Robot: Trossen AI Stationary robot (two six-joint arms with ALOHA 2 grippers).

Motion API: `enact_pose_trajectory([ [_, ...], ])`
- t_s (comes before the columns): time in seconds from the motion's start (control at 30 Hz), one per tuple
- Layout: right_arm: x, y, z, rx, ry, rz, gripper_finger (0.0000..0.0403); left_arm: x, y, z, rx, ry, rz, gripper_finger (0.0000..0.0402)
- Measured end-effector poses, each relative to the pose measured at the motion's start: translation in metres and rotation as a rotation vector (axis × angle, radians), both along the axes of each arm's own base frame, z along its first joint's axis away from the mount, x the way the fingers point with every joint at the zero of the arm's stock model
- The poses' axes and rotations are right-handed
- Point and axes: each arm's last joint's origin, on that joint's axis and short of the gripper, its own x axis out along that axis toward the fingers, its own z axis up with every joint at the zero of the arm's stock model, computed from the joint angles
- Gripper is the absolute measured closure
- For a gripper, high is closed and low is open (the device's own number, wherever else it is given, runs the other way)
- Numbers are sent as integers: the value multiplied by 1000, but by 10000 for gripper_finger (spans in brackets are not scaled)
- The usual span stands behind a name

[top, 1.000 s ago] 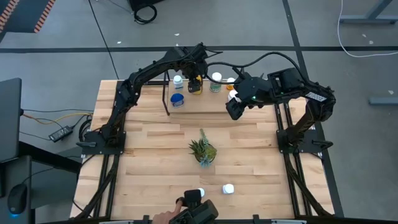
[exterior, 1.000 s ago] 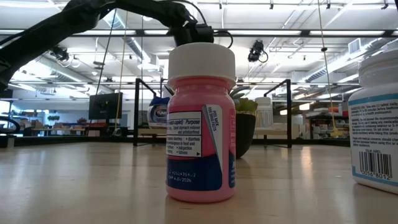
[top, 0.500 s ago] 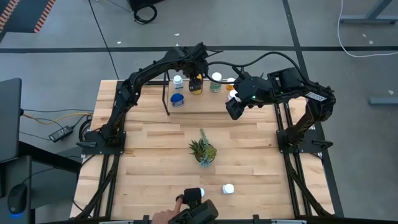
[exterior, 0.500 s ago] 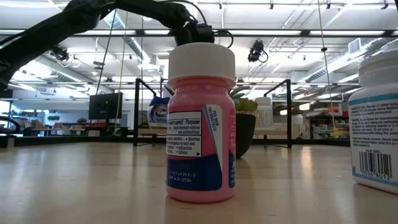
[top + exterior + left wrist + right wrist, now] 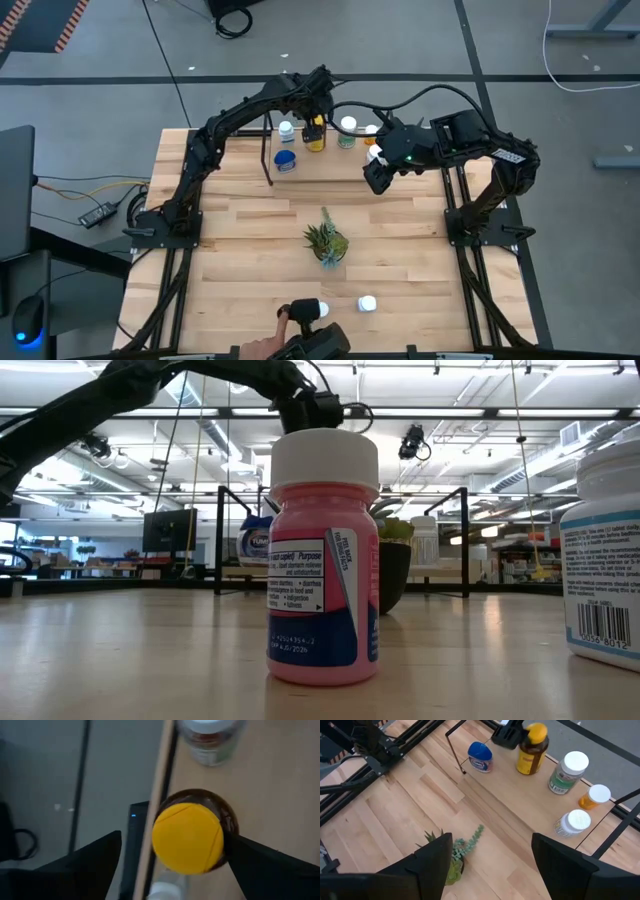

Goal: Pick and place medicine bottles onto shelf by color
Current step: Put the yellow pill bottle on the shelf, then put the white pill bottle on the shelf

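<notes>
Shelf (image 5: 330, 160) at the table's far edge already holds a row: blue jar (image 5: 479, 757), yellow-lidded bottle (image 5: 188, 837), white-capped ones and an orange bottle (image 5: 594, 798), apparently grouped by colour. Left gripper (image 5: 316, 113) sits over the yellow-lidded bottle with fingers spread either side of it, not pinching, likely a release. Right gripper (image 5: 487, 852) hovers spread and empty near the shelf's end; pink bottle (image 5: 322, 558) waits on the near table, where a person's hand (image 5: 270, 347) reaches.
</notes>
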Motion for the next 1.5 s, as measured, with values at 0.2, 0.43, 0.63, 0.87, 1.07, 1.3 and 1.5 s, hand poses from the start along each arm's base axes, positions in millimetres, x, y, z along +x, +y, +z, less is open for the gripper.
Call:
enact_pose_trajectory([
  [0.2, 0, 4, 0, -5, 1, 18, 125, -11, -7, 24, 45, -28, 41, 30],
  [0.43, 0, 6, 0, -20, 10, 45, 125, -19, -38, 56, 36, -87, 60, 32],
  [0.63, -1, 12, 0, -33, 19, 92, 125, -25, -86, 82, -10, -128, 61, 37],
  [0.87, -1, 46, -12, 93, 84, 286, 125, -47, -157, 121, -169, -227, 27, 39],
  [1.07, -1, 88, -44, 103, 206, 366, 125, -72, -218, 154, -273, -351, -23, 51],
  [1.3, 3, 143, -99, 84, 256, 511, 125, -78, -297, 158, -372, -389, -71, 60],
  [1.5, 3, 168, -131, 130, 242, 544, 125, -84, -359, 148, -373, -398, -78, 61],
])
